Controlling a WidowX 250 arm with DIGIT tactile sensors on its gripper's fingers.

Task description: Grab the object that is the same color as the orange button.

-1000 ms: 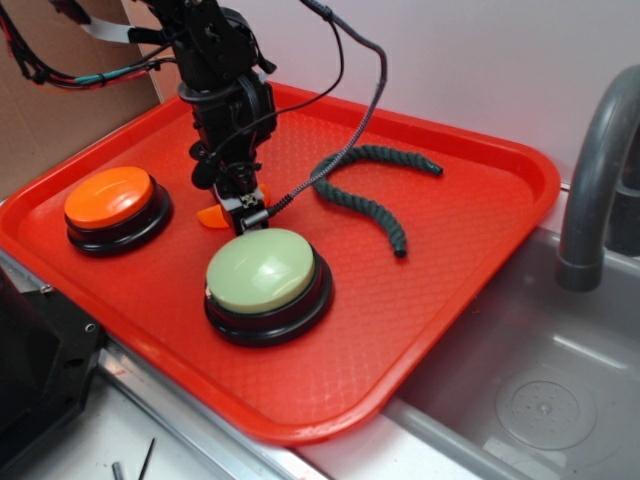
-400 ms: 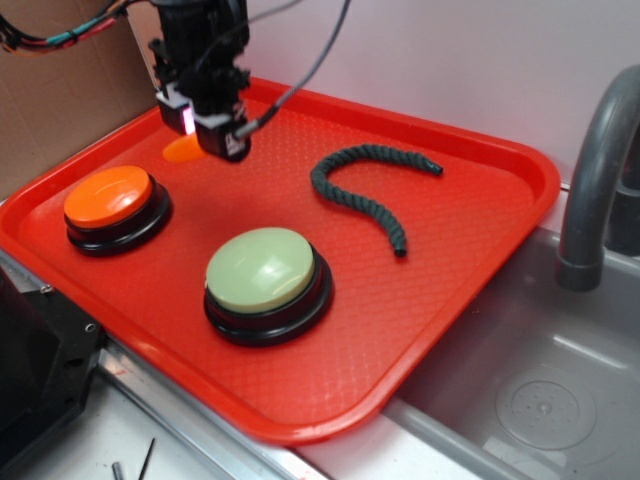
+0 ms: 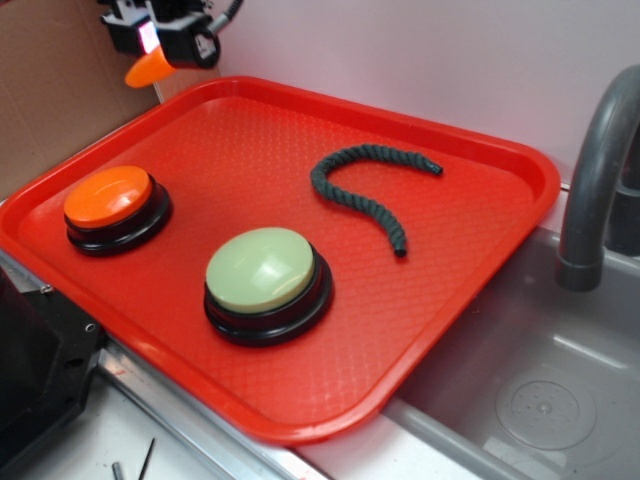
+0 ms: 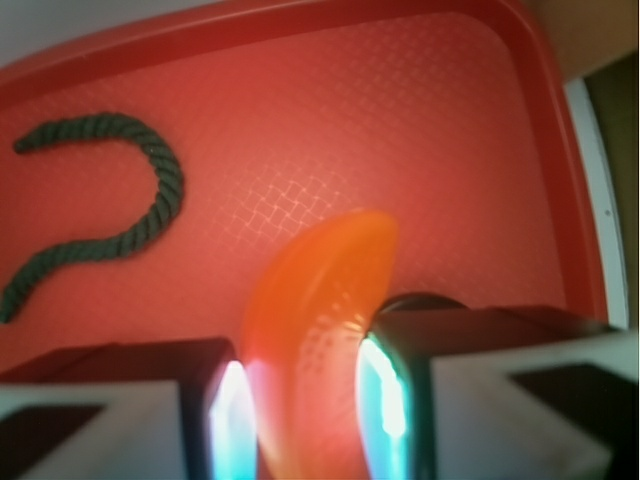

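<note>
The black gripper (image 3: 160, 40) hung at the upper left corner of the exterior view, above and beyond the far left rim of the textured red plastic tray (image 3: 470, 300), its two fingers pinched onto the small smooth orange plastic crescent (image 3: 147, 70). The crescent's tip pointed down and to the left below the fingers, clear of the tray surface. In the wrist view the same crescent (image 4: 310, 330) stood squeezed between the two glowing finger pads (image 4: 385, 395) (one on either side, each touching it), with its curved end reaching out over the tray.

On the tray, the round domed orange push-button on a black circular base (image 3: 112, 205) sat near the left edge. The larger pale green domed button on a black base (image 3: 264, 280) sat toward the front middle, apart from the orange one. The dark green twisted rope (image 3: 365, 190) lay curled in a hook shape on the far right half. A grey curved faucet pipe (image 3: 595, 180) rose beside the grey sink basin (image 3: 540, 400) to the right of the tray.
</note>
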